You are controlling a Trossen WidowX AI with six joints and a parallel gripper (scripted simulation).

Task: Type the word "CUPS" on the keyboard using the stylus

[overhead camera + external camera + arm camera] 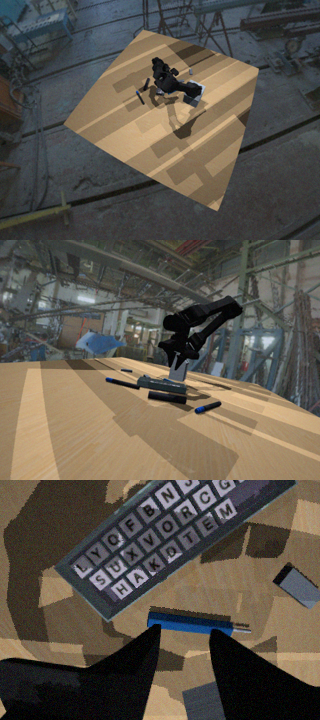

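The keyboard (160, 91) (161, 385) (95, 597) lies slanted across the top of the wrist view. Its keys S (99, 581), U (115, 566) and C (205, 498) show; the P key is out of the wrist view. The blue stylus (168, 380) (190, 623) lies on the desk beside the H-to-M edge of the keyboard, its thin metal tip pointing right in the wrist view. My gripper (173, 368) (185, 633) is partly open and empty, above the stylus. In the wrist view the fingertips overlap the blue barrel near both ends.
A black cylinder (146, 84) (167, 397) and a blue-ended black marker (140, 97) (208, 407) lie beyond the keyboard. Another such marker (122, 383) lies at the keyboard's end. A grey block (302, 587) lies right of the stylus. A small grey piece (190, 71) (126, 370) lies farther off.
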